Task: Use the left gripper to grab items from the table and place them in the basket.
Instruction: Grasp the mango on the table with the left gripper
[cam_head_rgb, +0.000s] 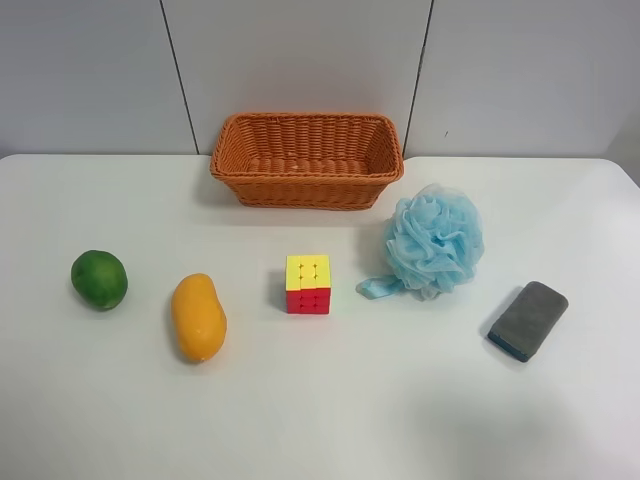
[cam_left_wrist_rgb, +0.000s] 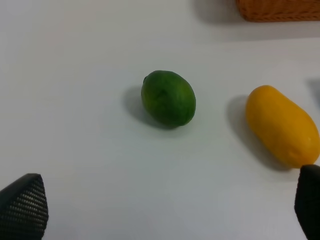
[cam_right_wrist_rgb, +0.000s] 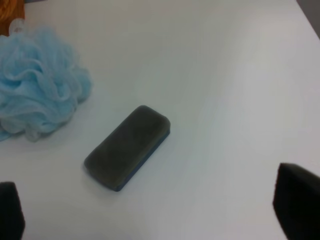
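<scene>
The left tool (cam_left_wrist_rgb: 165, 212) hangs above the tabletop (cam_left_wrist_rgb: 75, 150). Its two black fingertips (cam_left_wrist_rgb: 22, 207) are spread wide apart with nothing between them. Beyond them lie the green fruit (cam_left_wrist_rgb: 168, 98) and the mango (cam_left_wrist_rgb: 281, 125), and a corner of the basket (cam_left_wrist_rgb: 277, 9) shows farther off. The right tool (cam_right_wrist_rgb: 152, 210) is also spread wide and holds nothing. It hangs over bare tabletop short of the sponge (cam_right_wrist_rgb: 127, 146), with the bath puff (cam_right_wrist_rgb: 40, 82) past that.

In the exterior high view all five items lie on the tabletop (cam_head_rgb: 330, 420), outside the basket (cam_head_rgb: 306, 190) and on the camera's side of it.
- **Mango (cam_head_rgb: 198, 317):** nearest the camera, about level with the basket's view-left end and well apart from it.
- **Sponge (cam_head_rgb: 528, 320):** grey with a bluish edge, lying flat well out past the basket's view-right end.
- **Puzzle cube (cam_head_rgb: 308, 284):** in front of the basket's middle and apart from it, yellow above and red below.
- **Green fruit (cam_head_rgb: 99, 279):** far out beyond the basket's view-left end.
- **Bath puff (cam_head_rgb: 435, 241):** closest to the basket, near its view-right front corner but not touching. A blue loop trails on the side away from the basket.

The basket stands upright at the far edge of the tabletop, before grey wall panels (cam_head_rgb: 90, 70).
</scene>
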